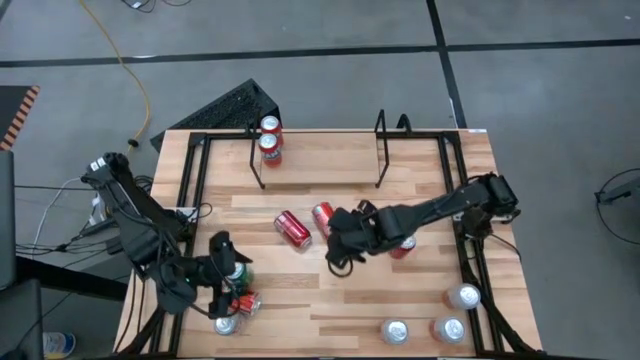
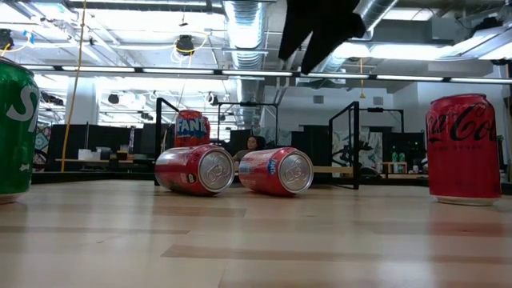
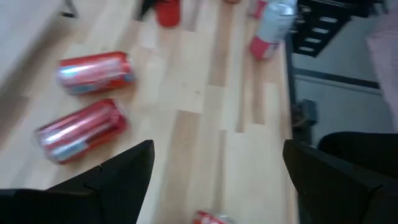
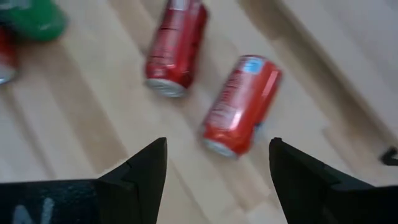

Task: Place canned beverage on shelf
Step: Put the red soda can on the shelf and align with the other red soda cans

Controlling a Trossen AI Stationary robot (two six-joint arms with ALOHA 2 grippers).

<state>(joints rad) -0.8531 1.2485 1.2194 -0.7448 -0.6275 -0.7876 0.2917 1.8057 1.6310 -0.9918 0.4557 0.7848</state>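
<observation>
Two red cans (image 1: 293,228) (image 1: 322,217) lie on their sides mid-table; the right wrist view shows them too (image 4: 177,46) (image 4: 242,106). My right gripper (image 1: 340,245) hovers open just beside them on the near right, fingers slanting down, nothing between them (image 4: 217,174). My left gripper (image 1: 225,265) stands open at the near left beside an upright green can (image 1: 238,272), holding nothing (image 3: 217,180). The shelf (image 1: 381,150) of black rods stands at the far edge, and two cans (image 1: 268,125) (image 1: 270,148) stand upright at its left end.
A red can and a silver can sit by the near left corner. An upright red can (image 1: 403,245) stands under my right arm. Three more cans (image 1: 463,296) (image 1: 395,330) (image 1: 448,328) stand near right. Black rails (image 1: 190,190) edge the table.
</observation>
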